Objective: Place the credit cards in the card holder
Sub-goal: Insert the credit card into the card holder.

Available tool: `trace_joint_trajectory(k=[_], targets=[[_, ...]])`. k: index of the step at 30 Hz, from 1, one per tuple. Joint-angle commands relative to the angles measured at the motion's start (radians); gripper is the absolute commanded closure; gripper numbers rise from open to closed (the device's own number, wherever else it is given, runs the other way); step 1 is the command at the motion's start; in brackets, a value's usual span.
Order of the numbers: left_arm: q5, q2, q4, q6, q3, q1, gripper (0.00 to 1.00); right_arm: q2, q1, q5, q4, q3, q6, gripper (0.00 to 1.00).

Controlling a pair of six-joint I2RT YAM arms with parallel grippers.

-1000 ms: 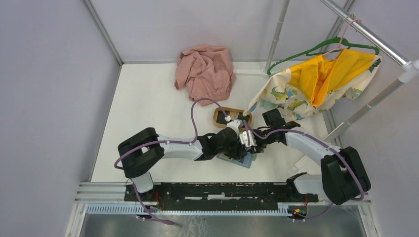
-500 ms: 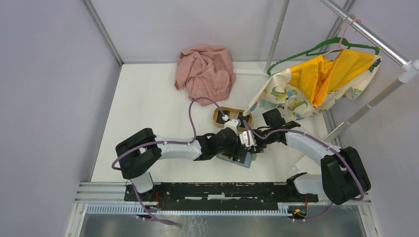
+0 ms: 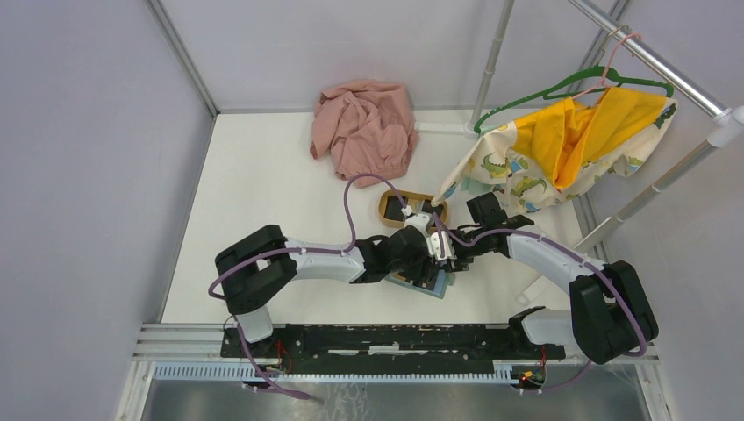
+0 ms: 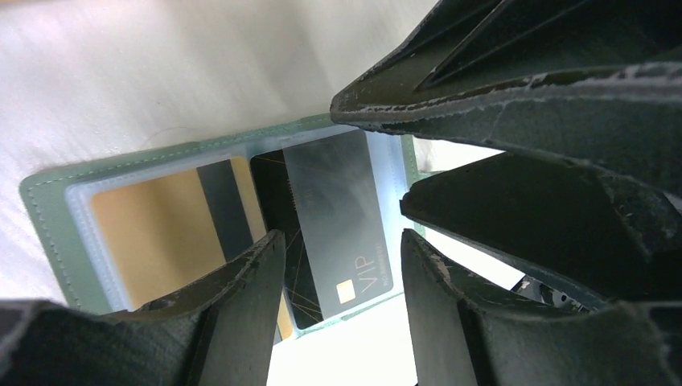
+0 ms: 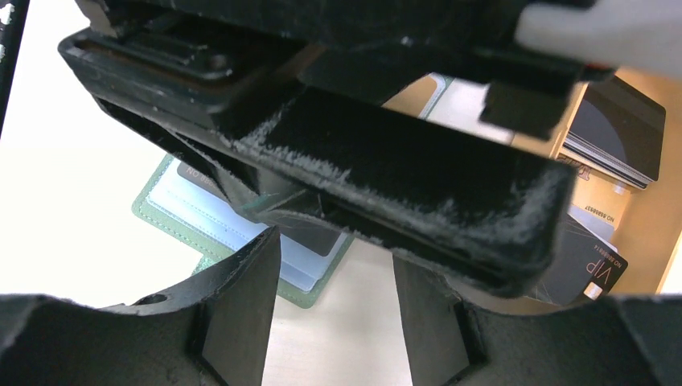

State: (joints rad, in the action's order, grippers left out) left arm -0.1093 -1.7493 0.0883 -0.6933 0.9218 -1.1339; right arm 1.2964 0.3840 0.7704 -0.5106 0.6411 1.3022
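The card holder (image 4: 48, 209) lies open on the table, green-edged with clear blue-grey slots. A gold-tan credit card (image 4: 153, 217) sits in its left slot. Partly under the clear sleeve beside it is a black VIP credit card (image 4: 338, 201). My left gripper (image 4: 340, 245) hovers open just above that black card, with nothing between its fingers. My right gripper (image 5: 336, 253) stands open over the holder's corner (image 5: 201, 225), close against the left one; its fingers (image 4: 523, 209) fill the left wrist view's right side. From above, both grippers (image 3: 437, 253) meet over the holder (image 3: 430, 288).
A rounded rectangular wooden tray (image 3: 386, 209) behind the holder has more black cards (image 5: 615, 129) in it. A pink cloth (image 3: 364, 127) lies at the back. A yellow dinosaur-print garment (image 3: 570, 140) hangs on a green hanger from a rail at the right.
The left arm has shifted slightly to the right and its cable has swung with it. The right arm and the holder stay put.
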Motion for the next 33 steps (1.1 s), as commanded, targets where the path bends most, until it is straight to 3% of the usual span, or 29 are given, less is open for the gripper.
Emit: trace_joint_trajectory(k=[1,14,25,33], targets=[[0.035,-0.030,0.013,0.037,0.042,-0.002,0.39,-0.018,-0.004,0.041,0.003,0.008,-0.008,0.41],[0.104,-0.019,0.078,0.038,0.028,-0.004,0.39,-0.018,-0.005,0.043,0.001,0.008,-0.009,0.41],[0.013,0.074,0.056,0.087,-0.029,-0.003,0.42,-0.037,-0.026,0.053,-0.001,0.008,-0.004,0.41],[0.026,0.000,0.008,0.090,0.028,-0.003,0.42,-0.032,-0.025,0.054,-0.002,0.006,-0.003,0.41]])
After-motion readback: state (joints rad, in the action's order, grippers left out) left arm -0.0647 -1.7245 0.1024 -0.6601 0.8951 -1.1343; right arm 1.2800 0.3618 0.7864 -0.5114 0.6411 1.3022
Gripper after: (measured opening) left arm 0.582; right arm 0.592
